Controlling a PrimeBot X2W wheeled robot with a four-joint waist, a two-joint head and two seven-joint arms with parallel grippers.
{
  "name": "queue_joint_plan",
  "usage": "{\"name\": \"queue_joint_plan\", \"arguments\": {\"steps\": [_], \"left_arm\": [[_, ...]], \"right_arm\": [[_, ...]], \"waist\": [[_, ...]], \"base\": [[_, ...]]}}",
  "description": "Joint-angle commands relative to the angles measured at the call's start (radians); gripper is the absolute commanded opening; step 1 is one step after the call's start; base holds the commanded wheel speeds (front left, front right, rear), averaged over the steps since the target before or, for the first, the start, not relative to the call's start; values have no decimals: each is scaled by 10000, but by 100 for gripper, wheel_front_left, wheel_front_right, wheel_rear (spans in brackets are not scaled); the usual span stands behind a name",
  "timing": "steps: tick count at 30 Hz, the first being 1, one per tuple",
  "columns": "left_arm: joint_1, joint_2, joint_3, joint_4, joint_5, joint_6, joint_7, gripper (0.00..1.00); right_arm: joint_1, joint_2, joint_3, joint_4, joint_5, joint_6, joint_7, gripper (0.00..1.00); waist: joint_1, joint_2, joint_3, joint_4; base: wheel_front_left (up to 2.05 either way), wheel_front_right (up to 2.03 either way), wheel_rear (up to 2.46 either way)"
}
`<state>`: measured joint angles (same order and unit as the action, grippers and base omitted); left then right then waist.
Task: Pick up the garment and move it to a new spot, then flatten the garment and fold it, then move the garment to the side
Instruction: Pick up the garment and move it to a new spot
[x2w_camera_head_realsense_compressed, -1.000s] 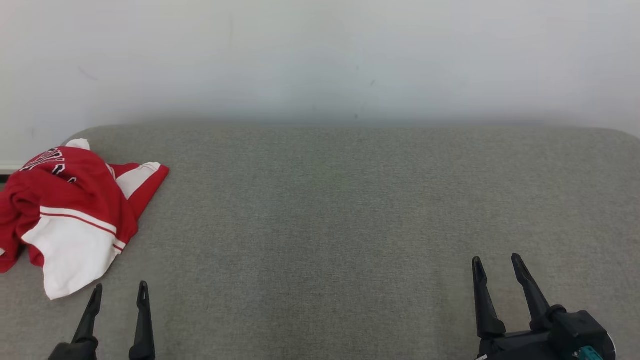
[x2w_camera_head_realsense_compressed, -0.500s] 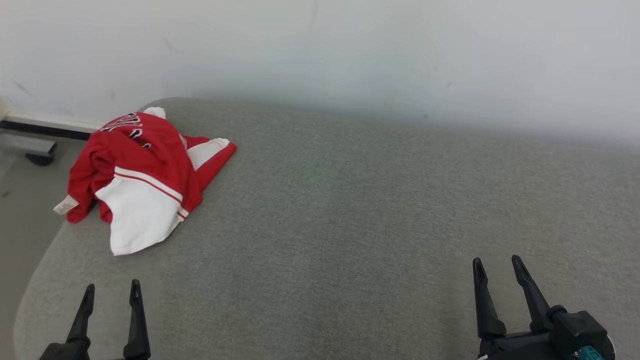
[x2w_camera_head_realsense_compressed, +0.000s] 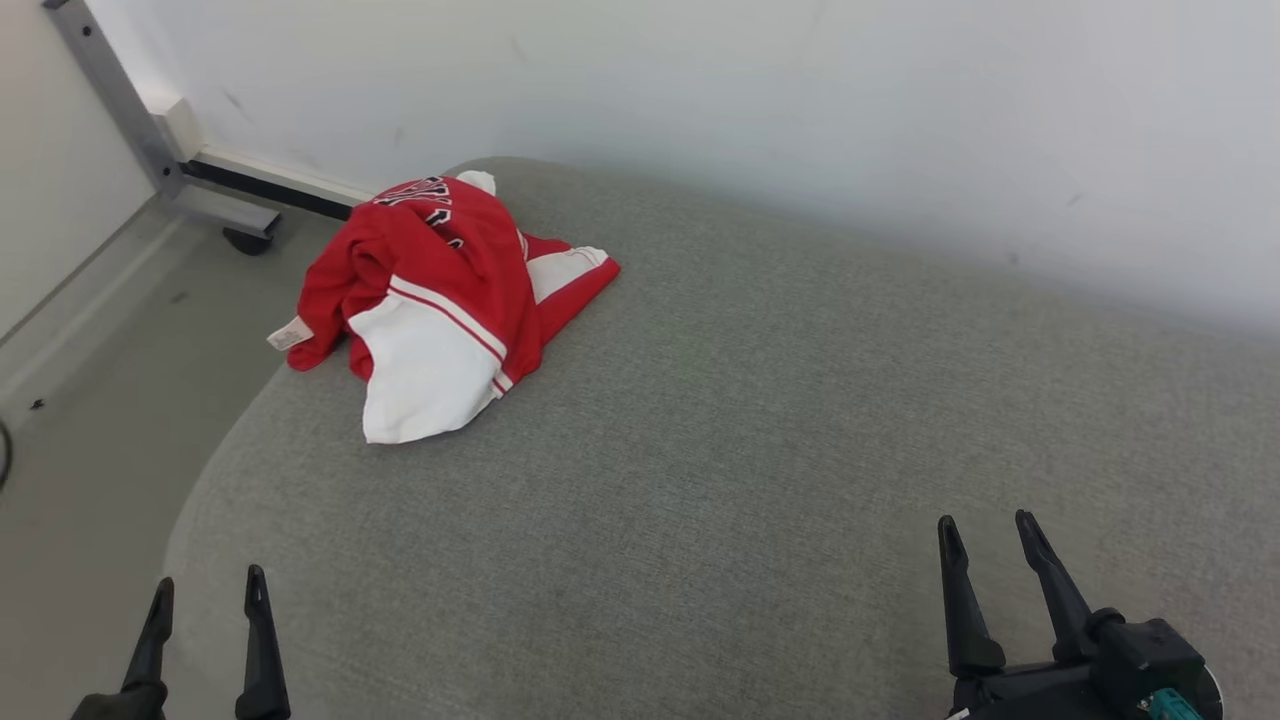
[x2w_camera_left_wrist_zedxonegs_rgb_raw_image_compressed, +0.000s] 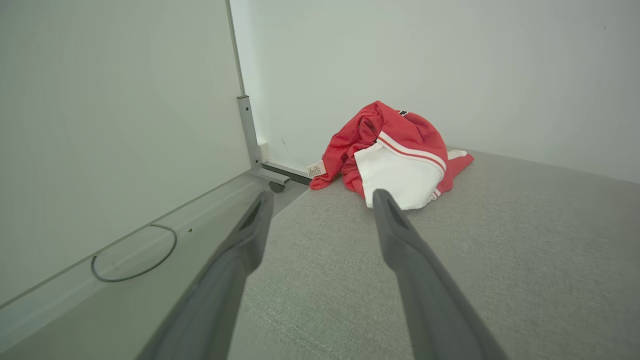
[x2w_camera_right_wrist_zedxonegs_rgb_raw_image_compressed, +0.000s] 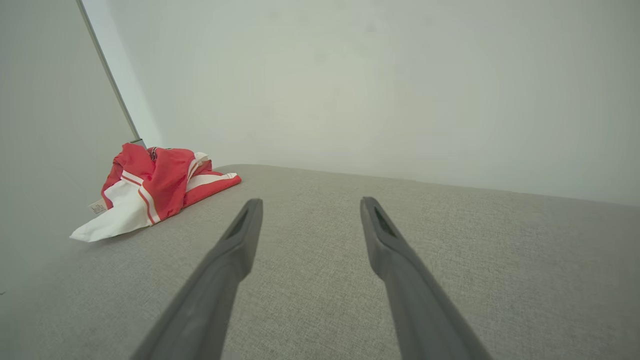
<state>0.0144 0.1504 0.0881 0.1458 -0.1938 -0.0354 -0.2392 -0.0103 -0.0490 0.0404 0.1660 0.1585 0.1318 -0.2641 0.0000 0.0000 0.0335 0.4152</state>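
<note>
A: Which step are we on?

B: The first, by my reading: the pick-up has not begun. The garment (x2w_camera_head_realsense_compressed: 440, 290) lies crumpled in a heap at the far left corner of the bench (x2w_camera_head_realsense_compressed: 760, 470), red cloth bunched over a white panel, nothing flattened or folded.

A: And the claws?

B: Both spread wide and empty. The left claw (x2w_camera_head_realsense_compressed: 209, 578) hangs by the bench's near left corner, well apart from the heap. The right claw (x2w_camera_head_realsense_compressed: 985, 520) is over the bench's near right part, farther off again. Neither touches the cloth.

A: So what does the next move call for?

B: I'd say the left arm reaches toward the bench's far left corner, since in the left wrist view the heap sits straight ahead past the fingertips. It should come down on a raised fold of red or on the white panel's edge, close firmly, and lift clear. The bench's bare middle looks like a fair new spot.

A: Any worry?

B: The heap lies close to the bench's left edge, with a white label (x2w_camera_head_realsense_compressed: 290, 335) poking out past that edge. A clumsy nudge could push the cloth off onto the floor (x2w_camera_head_realsense_compressed: 90, 400).

A: Count it up.

B: One garment, one label, one bench, two claws with two fingers each.
</note>
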Motion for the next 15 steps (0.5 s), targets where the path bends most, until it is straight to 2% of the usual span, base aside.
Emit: {"name": "queue_joint_plan", "arguments": {"steps": [1, 8, 15], "left_arm": [[87, 9, -10, -3, -75, 13, -29, 100], [91, 62, 50, 45, -135, 153, -78, 100], [160, 117, 164, -24, -184, 304, -91, 100]], "right_arm": [[-35, -23, -23, 3, -68, -21, -7, 100], [-53, -23, 94, 58, -52, -21, -7, 100], [-99, -23, 148, 83, -18, -21, -7, 100]], "waist": [[0, 0, -4, 366], [0, 0, -9, 757], [0, 0, -16, 870]], "base": [[0, 0, 0], [0, 0, 0], [0, 0, 0]]}}
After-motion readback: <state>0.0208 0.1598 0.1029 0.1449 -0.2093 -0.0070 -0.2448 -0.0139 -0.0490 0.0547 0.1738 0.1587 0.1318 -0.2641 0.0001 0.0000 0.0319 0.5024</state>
